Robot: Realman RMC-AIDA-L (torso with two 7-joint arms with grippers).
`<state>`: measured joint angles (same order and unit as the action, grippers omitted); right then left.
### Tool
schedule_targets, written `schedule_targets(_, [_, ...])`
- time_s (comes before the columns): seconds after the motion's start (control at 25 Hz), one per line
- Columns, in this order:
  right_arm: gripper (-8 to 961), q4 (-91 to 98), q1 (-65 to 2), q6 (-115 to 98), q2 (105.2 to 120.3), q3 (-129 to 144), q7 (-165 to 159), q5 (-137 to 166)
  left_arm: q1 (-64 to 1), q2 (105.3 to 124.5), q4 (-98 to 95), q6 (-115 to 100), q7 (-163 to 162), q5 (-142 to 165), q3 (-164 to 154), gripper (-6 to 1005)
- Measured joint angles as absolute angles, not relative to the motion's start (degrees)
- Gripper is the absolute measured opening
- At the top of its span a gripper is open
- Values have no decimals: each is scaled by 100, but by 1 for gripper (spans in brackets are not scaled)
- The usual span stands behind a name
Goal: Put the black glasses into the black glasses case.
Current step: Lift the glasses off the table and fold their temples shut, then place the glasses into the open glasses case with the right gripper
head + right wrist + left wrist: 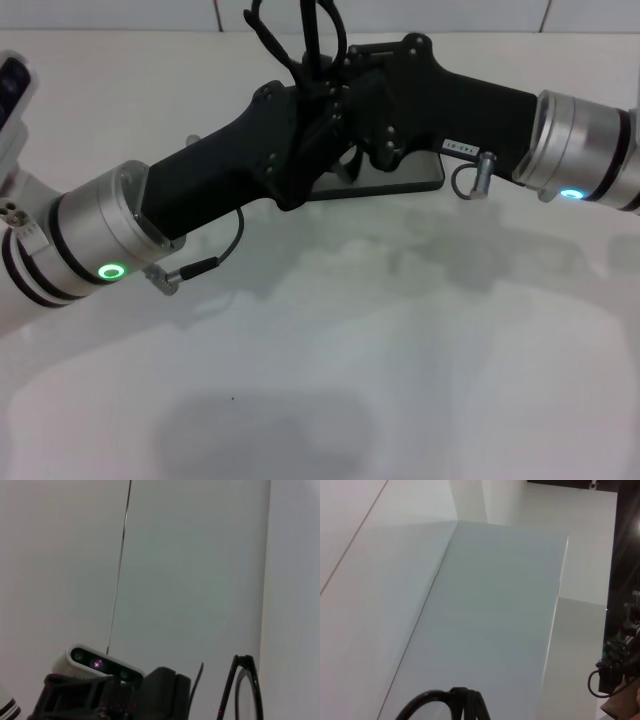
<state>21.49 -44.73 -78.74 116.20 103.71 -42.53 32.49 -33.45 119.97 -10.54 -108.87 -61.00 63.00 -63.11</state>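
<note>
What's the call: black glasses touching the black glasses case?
Cannot tell. Head view: black glasses stick up above the left hand and right hand, black glasses case lies beneath them; the hands hide the space between.

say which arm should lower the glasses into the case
Right, probably: the black glasses stand up from the right gripper, over the black glasses case; the left gripper crowds alongside.

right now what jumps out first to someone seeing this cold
Two black arms meet over the far middle of the white table, the left gripper and right gripper close together. Between them the black glasses are raised, thin frame and temples sticking up. Just beneath lies the black glasses case, flat on the table and mostly hidden by the grippers.
</note>
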Motion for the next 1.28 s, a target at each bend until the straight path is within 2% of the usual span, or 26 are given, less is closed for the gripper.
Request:
schedule_targets(0.72, [124, 2225, -4454, -7877, 11619, 10550, -4253, 3224, -3312, 11997, -1028, -10898, -6094, 6266, -6301, 38])
schedule_targets(1.0, [128, 2241, -4298, -7800, 11610, 10435, -4246, 3202, -3064, 11969, -1083, -11258, -6100, 6222, -6245, 38])
schedule_targets(1.16, [130, 2450, -4132, -7845, 11486, 10407, -4295, 3278, -2578, 11922, -1443, -11608, -6125, 6029, -6143, 38])
schedule_targets(1.28, [131, 3150, -3910, -7741, 11244, 10393, -4531, 3677, -2067, 11830, -2039, -11642, -6196, 6097, -6177, 38])
